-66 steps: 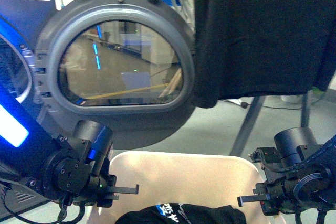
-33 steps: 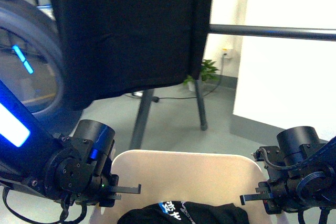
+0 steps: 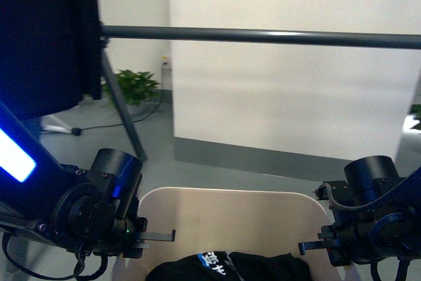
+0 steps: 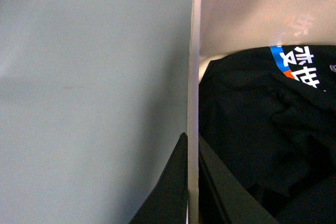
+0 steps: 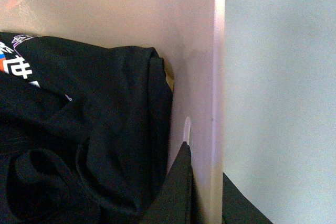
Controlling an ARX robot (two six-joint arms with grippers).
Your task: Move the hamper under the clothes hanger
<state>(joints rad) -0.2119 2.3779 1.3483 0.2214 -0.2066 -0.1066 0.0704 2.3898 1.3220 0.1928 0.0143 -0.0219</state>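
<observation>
Left tool [image 4: 193, 198] clamped on hamper [image 3: 230, 212] left rim, right tool [image 5: 207, 195] clamped on its right rim. Hamper sits low between the arms, clothes hanger [image 3: 263, 34] bar crossing above and beyond it. Black garment [image 3: 230, 269] lies inside hamper; dark cloth [image 3: 46, 31] hangs at bar's left end.

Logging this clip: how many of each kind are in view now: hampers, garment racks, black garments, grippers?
beige plastic rectangular hamper: 1
dark grey metal garment rack: 1
black fabric garments: 2, the hanging garment and the garment in the hamper
grippers: 2, the left gripper and the right gripper
Total: 6
</observation>
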